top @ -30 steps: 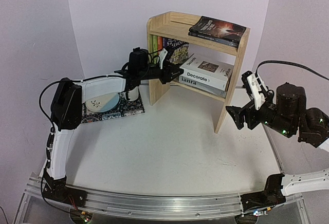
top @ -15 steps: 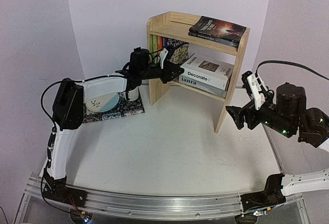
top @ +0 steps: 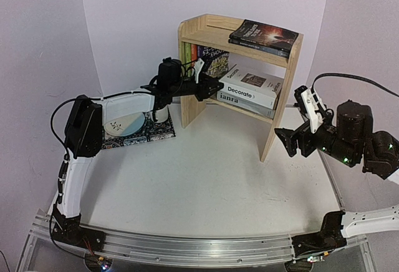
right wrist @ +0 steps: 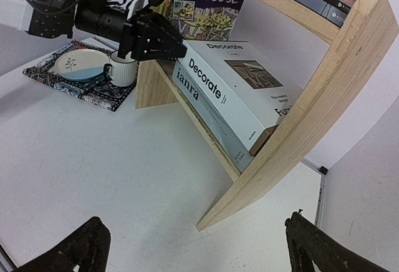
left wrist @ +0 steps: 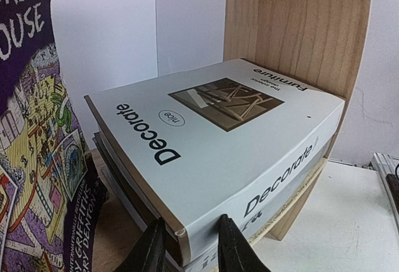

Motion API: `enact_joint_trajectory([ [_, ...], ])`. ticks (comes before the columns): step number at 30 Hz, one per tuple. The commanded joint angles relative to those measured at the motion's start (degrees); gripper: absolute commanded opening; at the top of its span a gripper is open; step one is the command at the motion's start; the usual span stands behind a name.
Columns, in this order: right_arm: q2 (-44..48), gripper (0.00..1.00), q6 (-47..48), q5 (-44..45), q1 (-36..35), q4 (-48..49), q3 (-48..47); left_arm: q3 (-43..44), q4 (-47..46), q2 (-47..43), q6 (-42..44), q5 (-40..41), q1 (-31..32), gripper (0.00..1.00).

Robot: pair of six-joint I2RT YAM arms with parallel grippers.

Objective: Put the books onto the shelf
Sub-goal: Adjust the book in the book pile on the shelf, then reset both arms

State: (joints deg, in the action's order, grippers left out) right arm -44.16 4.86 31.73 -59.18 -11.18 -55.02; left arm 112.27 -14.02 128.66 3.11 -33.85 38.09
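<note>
1. The shelf (top: 209, 21) stands at the back of the bench (top: 206, 184).
2. Two dark books (top: 265, 36) lie flat on its top board.
3. On the lower board, Decorate (top: 249, 89) lies flat on a grey book (top: 240, 102) at the right, and the paperbacks (top: 212, 60) stand at the left.
4. The left hand (top: 212, 86) reaches in at the lower board, its fingers (left wrist: 234, 247) clenched on Decorate's near corner.
5. The right hand (top: 288, 142) hangs over the bench just right of the shelf, released wide and holding nothing.
6. A mat (right wrist: 100, 94) with a plate (right wrist: 78, 64) and a mug (right wrist: 123, 70) lies left of the shelf.
</note>
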Motion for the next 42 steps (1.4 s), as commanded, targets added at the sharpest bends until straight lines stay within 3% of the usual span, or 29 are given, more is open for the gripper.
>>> enact_joint_trajectory([
  [1, 0.6, 0.98, -0.6, 0.6, 0.0, 0.3, -2.1, 2.5, -2.0, 0.2, 0.5, 0.7, 0.1, 0.31],
  [6, 0.5, 0.98, -0.6, 0.4, 0.0, 0.3, -2.3, 2.1, -2.0, -0.4, 0.4, 0.7, 0.1, 0.33],
  [13, 0.5, 0.98, -1.1, 0.0, 0.0, 0.3, -2.0, -1.4, -2.0, -4.2, 1.2, 0.1, 0.1, 0.46],
  [26, -0.7, 0.98, -3.5, -4.6, 0.0, 0.3, 0.3, -16.3, -2.0, -17.5, 0.2, 2.5, 0.1, 0.49],
  [34, -4.0, 0.98, -6.2, -3.9, 0.0, 5.3, 7.6, -34.8, -2.0, -31.3, -7.3, 8.9, 0.1, 0.74],
  [37, -4.4, 0.98, -8.0, -2.9, 0.0, 9.6, 11.9, -40.6, -2.0, -35.4, -8.8, 10.5, 0.2, 0.78],
  [39, -4.6, 0.98, -9.7, 0.1, 0.0, 14.2, 15.6, -44.5, -2.0, -37.9, -9.5, 11.7, 0.2, 0.82],
  [41, -5.8, 0.98, -13.1, 5.9, 0.1, 17.4, 19.1, -48.4, -2.1, -40.2, -10.5, 12.9, 0.2, 0.97],
  [42, -6.7, 0.98, -14.8, 8.2, 0.3, 17.9, 20.3, -50.2, -2.1, -40.8, -10.8, 13.5, 0.2, 0.99],
])
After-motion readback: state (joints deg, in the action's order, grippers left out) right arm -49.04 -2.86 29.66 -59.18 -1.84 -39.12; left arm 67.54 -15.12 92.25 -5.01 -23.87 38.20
